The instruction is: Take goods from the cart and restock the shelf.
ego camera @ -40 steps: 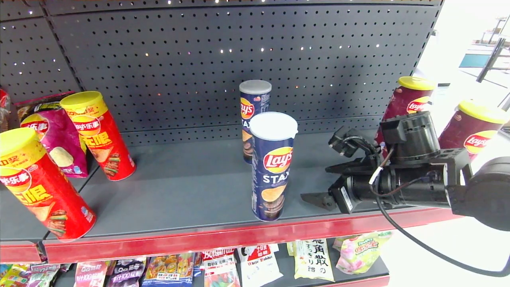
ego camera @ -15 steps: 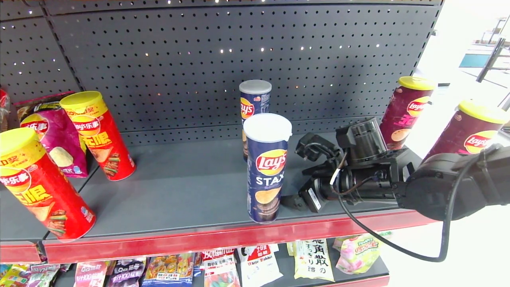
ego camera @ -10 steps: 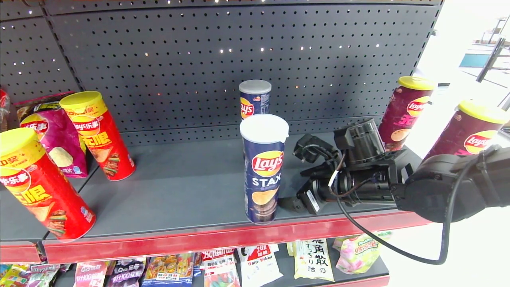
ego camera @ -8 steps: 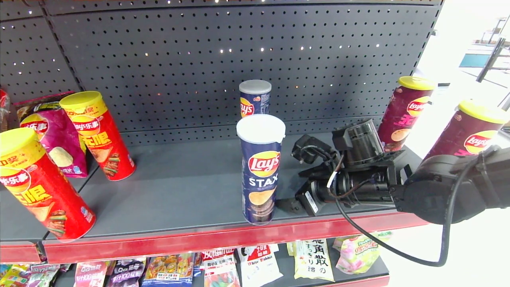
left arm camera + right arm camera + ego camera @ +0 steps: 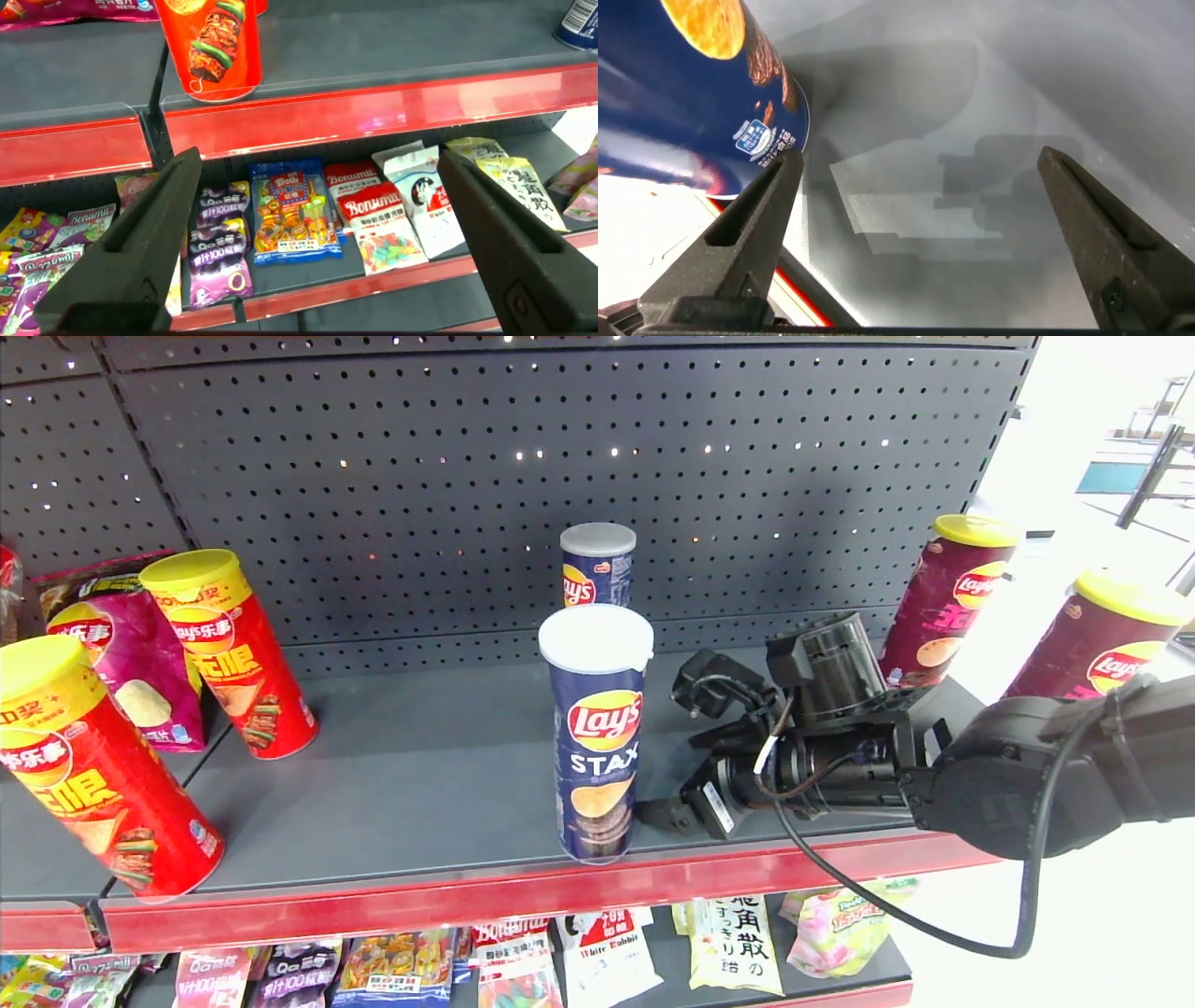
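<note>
Standing where you are, what does the head view give you that the wrist cameras don't?

The whole blue can [image 5: 597, 733]. It is upright near the front edge of the shelf [image 5: 420, 775], with a white lid, a dark blue wall, a red-and-yellow badge and a picture of crisps low down. A second blue can [image 5: 597, 565] stands behind it by the pegboard back. The red cans [image 5: 229, 653] are well off to the left and the maroon cans [image 5: 948, 597] off to the right.

And the right wrist view?

It has the blue can's foot [image 5: 682, 103] up close, and it shows the right jaws properly. They are spread wide with nothing between them, lying low over the grey shelf board. One finger [image 5: 752, 233] ends just beside the can's base. I think it touches, though the angle is too tight to be sure. The other finger [image 5: 1102, 243] is well apart from the can.

The left side?

The left jaws are wide apart as well, holding nothing. That camera looks past the red shelf lip [image 5: 374, 103] to the lower shelf, where snack packets [image 5: 290, 210] lie in a row. The bottom of one of the red cans [image 5: 210, 47] stands above the lip.
</note>
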Tool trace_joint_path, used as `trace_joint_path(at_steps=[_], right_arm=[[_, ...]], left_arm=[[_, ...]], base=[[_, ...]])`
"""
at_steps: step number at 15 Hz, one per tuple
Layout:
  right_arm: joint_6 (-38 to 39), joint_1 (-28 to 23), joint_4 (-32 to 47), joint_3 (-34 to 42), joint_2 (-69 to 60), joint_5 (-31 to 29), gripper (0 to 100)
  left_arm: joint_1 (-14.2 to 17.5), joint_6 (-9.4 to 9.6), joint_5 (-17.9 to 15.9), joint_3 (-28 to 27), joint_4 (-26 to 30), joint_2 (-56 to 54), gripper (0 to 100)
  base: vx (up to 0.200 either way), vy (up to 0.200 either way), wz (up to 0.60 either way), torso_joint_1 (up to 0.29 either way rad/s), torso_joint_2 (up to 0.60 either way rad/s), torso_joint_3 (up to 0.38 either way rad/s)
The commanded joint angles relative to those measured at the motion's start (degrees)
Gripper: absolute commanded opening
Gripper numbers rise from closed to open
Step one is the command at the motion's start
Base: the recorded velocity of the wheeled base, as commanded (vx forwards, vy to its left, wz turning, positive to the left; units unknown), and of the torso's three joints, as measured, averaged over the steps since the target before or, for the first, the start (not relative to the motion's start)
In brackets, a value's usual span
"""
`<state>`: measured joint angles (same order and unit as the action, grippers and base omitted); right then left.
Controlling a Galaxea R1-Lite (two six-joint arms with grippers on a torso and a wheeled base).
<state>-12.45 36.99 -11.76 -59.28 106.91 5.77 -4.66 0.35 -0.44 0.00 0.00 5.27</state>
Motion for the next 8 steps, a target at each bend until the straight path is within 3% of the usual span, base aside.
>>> trace_joint_path(at_steps=[1,8], right_arm=[[0.0,0.2,0.0,0.0,0.1,0.0,100],[0.0,1.0,-0.1,-0.2,0.1,0.1,100]], left_arm=[[0.0,0.0,0.0,0.0,0.0,0.1,100],[0.0,0.0,0.0,0.0,0.0,0.1,100]], base=[[0.0,0.0,0.0,0.0,0.0,0.0],[0.0,0.0,0.0,0.0,0.0,0.0]])
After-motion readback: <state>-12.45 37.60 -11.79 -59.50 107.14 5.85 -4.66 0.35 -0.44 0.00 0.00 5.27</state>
